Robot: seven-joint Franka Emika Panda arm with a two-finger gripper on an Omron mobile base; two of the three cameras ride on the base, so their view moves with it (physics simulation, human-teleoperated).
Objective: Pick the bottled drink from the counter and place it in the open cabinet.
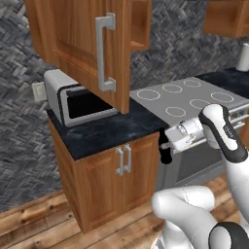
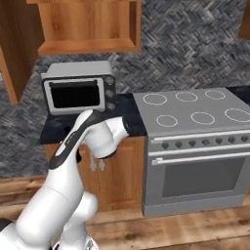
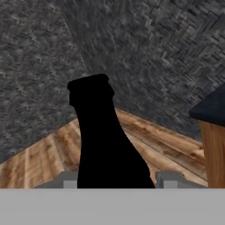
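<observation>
In the left base view, the open cabinet [image 1: 85, 46] hangs at the upper left, its door with the large grey bar handle [image 1: 104, 52] swung out toward the camera. Below it the silver microwave [image 1: 80, 99] sits on the counter [image 1: 109, 129], above the low double-door cabinet [image 1: 114, 177]. To the right lies the stove [image 1: 187, 97] with its ring burners. The gripper [image 1: 168, 146] hangs off the counter's near edge, in front of the stove's left corner, pinching the bottled drink [image 1: 166, 154], which is clear of the counter and held in the air. In the hand view the black bottled drink [image 3: 103, 140] rises between the finger tips, its neck pointing toward the grey wall, wooden floor [image 3: 39, 160] beyond.
</observation>
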